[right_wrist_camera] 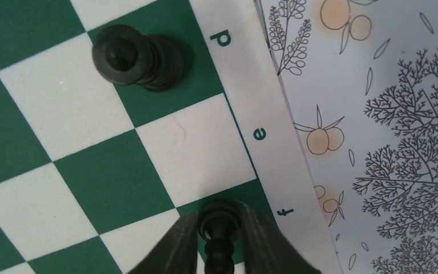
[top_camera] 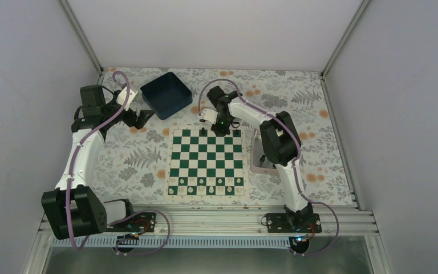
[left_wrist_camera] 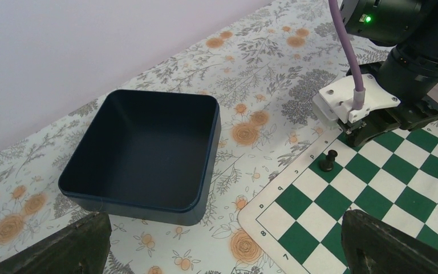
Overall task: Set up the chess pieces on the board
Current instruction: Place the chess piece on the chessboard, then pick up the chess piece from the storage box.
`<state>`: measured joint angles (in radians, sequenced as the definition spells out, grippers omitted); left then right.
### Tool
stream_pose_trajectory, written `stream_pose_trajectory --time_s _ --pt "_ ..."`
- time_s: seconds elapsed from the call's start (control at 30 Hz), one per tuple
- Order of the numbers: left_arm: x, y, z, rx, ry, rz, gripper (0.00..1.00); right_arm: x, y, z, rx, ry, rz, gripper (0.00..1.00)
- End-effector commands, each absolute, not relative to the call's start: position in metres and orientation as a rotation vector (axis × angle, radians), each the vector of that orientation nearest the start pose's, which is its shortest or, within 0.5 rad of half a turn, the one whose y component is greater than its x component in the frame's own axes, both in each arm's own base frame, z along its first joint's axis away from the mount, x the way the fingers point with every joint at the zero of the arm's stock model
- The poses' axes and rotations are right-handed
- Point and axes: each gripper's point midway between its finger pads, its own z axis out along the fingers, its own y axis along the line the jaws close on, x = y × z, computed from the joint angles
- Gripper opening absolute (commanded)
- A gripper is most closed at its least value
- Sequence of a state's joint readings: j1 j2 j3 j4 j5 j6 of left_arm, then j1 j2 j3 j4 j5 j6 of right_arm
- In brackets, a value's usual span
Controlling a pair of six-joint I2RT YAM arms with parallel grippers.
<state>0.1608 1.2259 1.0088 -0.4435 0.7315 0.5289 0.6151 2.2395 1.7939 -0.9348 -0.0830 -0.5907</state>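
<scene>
The worktop (top_camera: 137, 162) is covered with a pale sheet printed with grey ferns and orange blossoms, and plain white walls (top_camera: 217, 28) close it in at the back and both sides, with metal struts in the corners. A ribbed aluminium rail (top_camera: 205, 220) runs along the near edge and carries both arm bases. The board (top_camera: 207, 155) lies flat in the middle of the worktop, with two rows of white pieces (top_camera: 205, 190) along its near edge. Three black pieces show on the far row: one (right_wrist_camera: 131, 54) on the green square beside the letter d, one (top_camera: 238, 132) at the far right corner, and one (right_wrist_camera: 219, 216) on the green square by the letter f. The right gripper (top_camera: 221, 123) points down over that last piece, its fingers (right_wrist_camera: 174, 245) close on either side; whether they press it I cannot tell. The left gripper (top_camera: 140, 118) hovers over bare cloth left of the board, fingers (left_wrist_camera: 80, 245) spread wide and holding nothing, facing a dark blue bin (top_camera: 166, 94) near the back wall. A silver tray (top_camera: 258, 162) sits just right of the board, partly hidden under the right arm.
</scene>
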Motion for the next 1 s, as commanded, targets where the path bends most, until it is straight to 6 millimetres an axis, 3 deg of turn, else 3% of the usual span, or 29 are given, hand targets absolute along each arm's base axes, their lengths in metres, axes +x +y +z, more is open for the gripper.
stream_pose_trajectory --time_s 0.0,0.33,0.43,0.57,0.6,0.63,0.7,0.87,0.97 --pt "0.355 -0.062 0.243 0.771 1.915 -0.41 1.0 0.386 0.289 0.031 -1.654 2.422 0.097 0.29" --pt "0.355 -0.062 0.246 0.77 1.912 -0.411 1.0 0.392 0.267 0.103 -1.521 2.345 0.048 0.39" --pt "0.354 -0.062 0.248 0.77 1.907 -0.406 1.0 0.381 0.249 0.133 -1.474 2.325 0.059 0.41" --pt "0.353 -0.062 0.25 0.77 1.9 -0.401 1.0 0.354 0.206 0.147 -1.435 2.361 0.055 0.44" --pt "0.353 -0.062 0.25 0.769 1.9 -0.402 1.0 0.344 0.194 0.147 -1.431 2.376 0.057 0.45" --pt "0.354 -0.062 0.25 0.772 1.9 -0.403 1.0 0.32 0.164 0.15 -1.411 2.39 0.062 0.47" --pt "0.354 -0.063 0.25 0.772 1.9 -0.407 1.0 0.302 0.147 0.141 -1.413 2.421 0.063 0.47" --pt "0.354 -0.064 0.249 0.777 1.9 -0.415 1.0 0.268 0.123 0.107 -1.423 2.513 0.061 0.48" --pt "0.354 -0.064 0.249 0.777 1.899 -0.415 1.0 0.264 0.116 0.096 -1.396 2.545 0.062 0.48"
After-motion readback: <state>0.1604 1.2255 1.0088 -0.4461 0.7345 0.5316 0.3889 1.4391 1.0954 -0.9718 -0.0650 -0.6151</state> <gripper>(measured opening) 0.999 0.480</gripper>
